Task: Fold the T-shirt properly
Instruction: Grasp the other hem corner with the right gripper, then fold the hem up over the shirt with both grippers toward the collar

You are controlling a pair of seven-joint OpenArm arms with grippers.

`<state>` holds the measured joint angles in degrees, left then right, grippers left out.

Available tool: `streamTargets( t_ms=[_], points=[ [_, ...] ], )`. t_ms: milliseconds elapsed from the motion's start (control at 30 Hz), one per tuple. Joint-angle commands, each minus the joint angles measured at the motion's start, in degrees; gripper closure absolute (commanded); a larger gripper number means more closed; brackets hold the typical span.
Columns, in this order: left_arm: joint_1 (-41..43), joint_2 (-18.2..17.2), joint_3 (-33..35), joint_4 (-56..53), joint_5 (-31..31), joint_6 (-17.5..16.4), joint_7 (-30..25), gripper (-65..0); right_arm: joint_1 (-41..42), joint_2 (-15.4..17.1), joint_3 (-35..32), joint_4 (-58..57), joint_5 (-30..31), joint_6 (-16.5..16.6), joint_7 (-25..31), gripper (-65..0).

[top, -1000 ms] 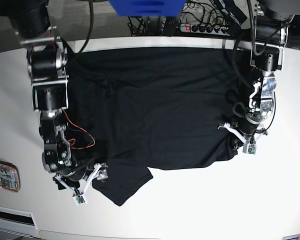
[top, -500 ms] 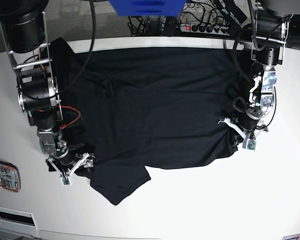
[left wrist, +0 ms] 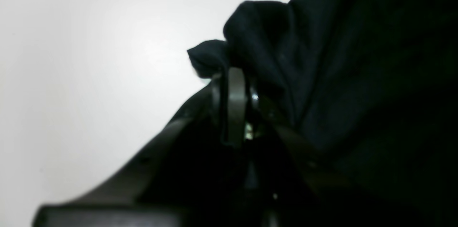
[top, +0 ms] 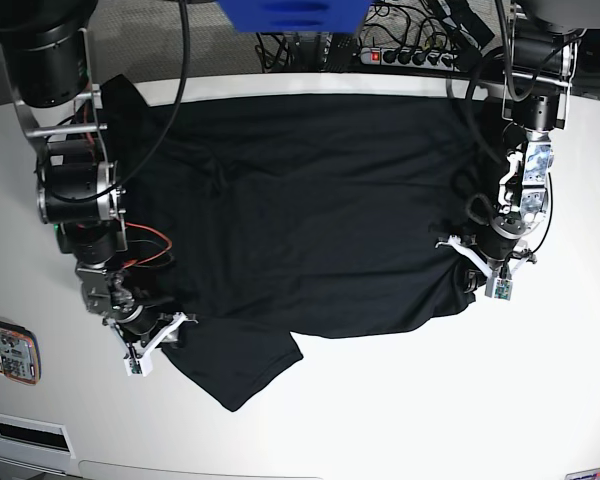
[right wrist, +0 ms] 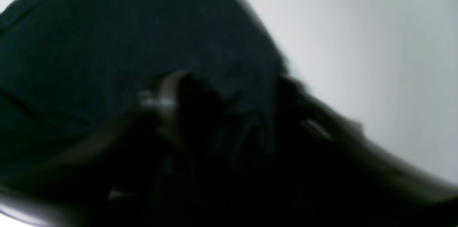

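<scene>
Where it lies: spread over most of the white, smooth-looking tabletop (top: 400,400) is the plain black short-sleeved T-shirt of soft matte fabric (top: 320,240), 1 pointed flap reaching toward the near edge.
Weight and feel: probably light and limp, with no stiffness to hold a crease; it should drape and bunch rather than spring back, and nothing about it looks fragile.
Slip: the matte knit would likely grip the fingers well, though a single layer could slide out of a shallow pinch.
Where to take hold: best by the 2 near corners of the hem side, deep enough to catch every layer, then lifted evenly.
Left gripper (top: 487,275): clenched on a gathered fold of the shirt at its near edge.
Right gripper (top: 155,338): down at the shirt's other near edge, fingers around the cloth; blur hides whether they have closed, so I cannot tell.
Surface: pale and flat, with a silver-and-black box-like object (top: 30,437) at the near corner and a patterned, dark-edged item (top: 8,350) just beside it.
Room: a speckled grey floor (top: 420,30) shows beyond the far edge, below something bright blue (top: 295,14).
</scene>
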<state>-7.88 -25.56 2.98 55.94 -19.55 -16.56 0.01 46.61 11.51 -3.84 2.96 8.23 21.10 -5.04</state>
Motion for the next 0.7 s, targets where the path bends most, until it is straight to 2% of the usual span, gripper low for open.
streamTargets(
  t_ms=[0,33,100,200,433,667],
  points=[
    [-0.6,-0.8,-0.1,0.6,0.0,0.0,0.5,0.0,0.0,0.0,0.1,1.0,-0.2,0.9,-1.1,-6.2],
    [-0.6,-0.8,-0.1,0.6,0.0,0.0,0.5,0.0,-1.1,0.0,0.4,1.7,-0.2,0.8,-1.1,0.0],
    [-0.6,-0.8,-0.1,0.6,0.0,0.0,0.5,0.0,-2.6,0.0,0.6,4.3,-0.1,0.7,-1.1,0.0],
    [-0.6,-0.8,-0.1,0.6,0.0,0.0,0.5,0.0,-2.9,0.0,0.5,9.7,-0.1,-1.5,-1.9,0.0],
    [-1.0,-2.4,-0.1,0.6,0.0,0.0,0.5,0.0,-10.6,0.1,1.0,24.2,-0.1,-3.9,-8.5,0.0],
    [-2.6,-2.4,-0.6,0.6,0.1,0.0,0.5,0.0,-11.1,0.5,1.0,33.6,-0.1,-4.3,-13.2,0.0]
  ],
)
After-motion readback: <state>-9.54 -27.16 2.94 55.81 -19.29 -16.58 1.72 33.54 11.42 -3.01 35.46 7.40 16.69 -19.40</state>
